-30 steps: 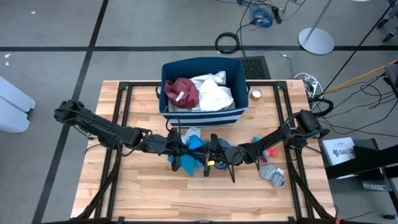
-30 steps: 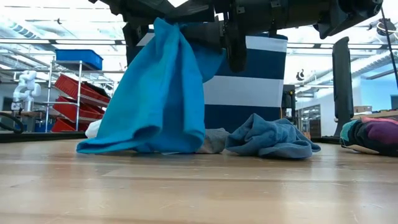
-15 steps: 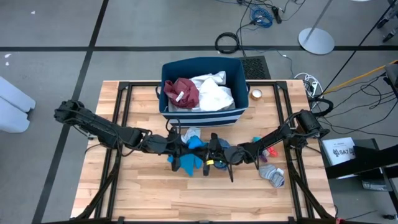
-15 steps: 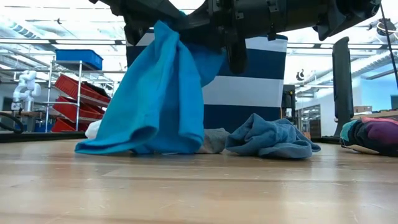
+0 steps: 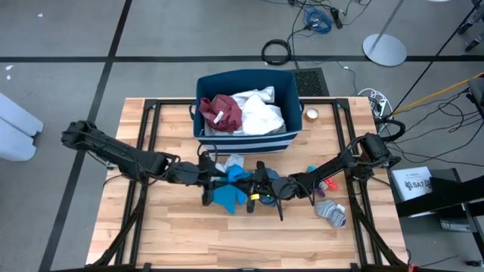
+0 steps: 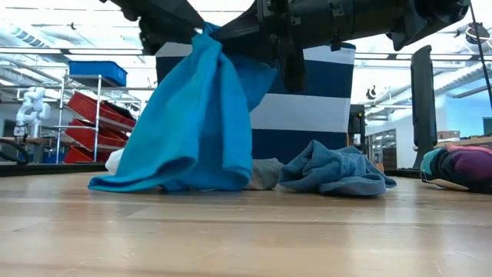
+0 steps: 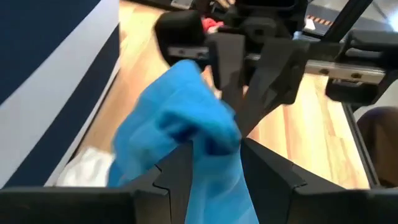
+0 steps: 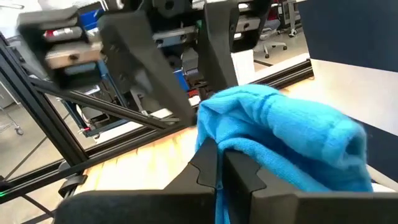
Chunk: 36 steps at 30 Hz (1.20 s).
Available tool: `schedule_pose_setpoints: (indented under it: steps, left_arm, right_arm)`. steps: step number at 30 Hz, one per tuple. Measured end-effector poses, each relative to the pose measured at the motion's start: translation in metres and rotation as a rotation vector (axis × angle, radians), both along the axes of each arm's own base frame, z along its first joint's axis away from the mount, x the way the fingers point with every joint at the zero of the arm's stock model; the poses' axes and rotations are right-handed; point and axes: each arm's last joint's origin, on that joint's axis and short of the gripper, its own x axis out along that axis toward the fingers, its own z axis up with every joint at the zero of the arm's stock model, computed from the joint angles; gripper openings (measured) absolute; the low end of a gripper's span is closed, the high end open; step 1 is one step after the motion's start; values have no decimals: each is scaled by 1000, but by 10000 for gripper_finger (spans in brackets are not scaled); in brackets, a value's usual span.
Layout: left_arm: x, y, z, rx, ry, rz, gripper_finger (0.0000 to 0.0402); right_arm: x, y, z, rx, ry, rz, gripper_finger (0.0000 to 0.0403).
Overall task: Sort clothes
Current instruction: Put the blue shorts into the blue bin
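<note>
A bright blue garment point(image 6: 192, 115) hangs in the middle of the table, in front of the navy striped bin point(image 5: 246, 140). My right gripper point(image 8: 221, 158) comes in level from the table's right and is shut on the garment's top. My left gripper point(image 7: 214, 149) reaches in from the left and is open, with one finger on each side of the bunched top. The bin holds a maroon garment point(image 5: 223, 111) and a white garment point(image 5: 261, 112). My right gripper pinches a bunched fold at the garment's top point(image 8: 249, 149) between its two fingers, coming level from the table's right. The cloth drapes over the fingers and hangs slack below them. Its lower hem point(image 6: 154, 183) lies on the table. My left gripper has the cloth between its open fingers; whether they touch it I cannot tell.
A pale cloth point(image 5: 233, 161) and a grey-blue garment point(image 6: 334, 169) lie by the bin's near wall. Grey socks point(image 5: 330, 211) and a red piece point(image 5: 329, 183) lie toward the right edge. A tape roll point(image 5: 311, 114) sits right of the bin. Bare wood lies near the front edge.
My left gripper has opened, let go of the garment's top and drawn back a little toward the table's left edge. My right gripper has kept its place at the top. The garment still hangs there, and its hem has spread slightly to the left on the table.
</note>
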Motion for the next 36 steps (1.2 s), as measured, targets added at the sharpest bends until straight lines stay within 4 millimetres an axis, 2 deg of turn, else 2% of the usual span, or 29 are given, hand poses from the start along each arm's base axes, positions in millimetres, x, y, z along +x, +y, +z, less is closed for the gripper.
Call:
schedule_pose_setpoints:
  steps: [8, 14, 18, 22, 29, 36]
  left_arm:
    - [-27, 8, 17, -55, 21, 34, 144]
    - [-42, 13, 23, -57, 43, 41, 144]
    - [-46, 14, 16, -42, 120, 55, 144]
    - [-49, 16, 12, -12, 169, 76, 144]
    - [-49, 17, 12, 4, 163, 97, 144]
    - [-49, 17, 12, 4, 162, 99, 144]
  right_arm:
    - [0, 0, 2, -27, -15, 4, 0]
    - [-2, 2, 17, -11, -92, 33, 0]
    - [-9, 2, 36, -35, -138, 48, 0]
    - [-21, 3, 66, -94, -207, 55, 0]
    - [-49, -7, 118, -174, -300, 36, 0]
    - [-78, -18, 156, -235, -371, 10, 0]
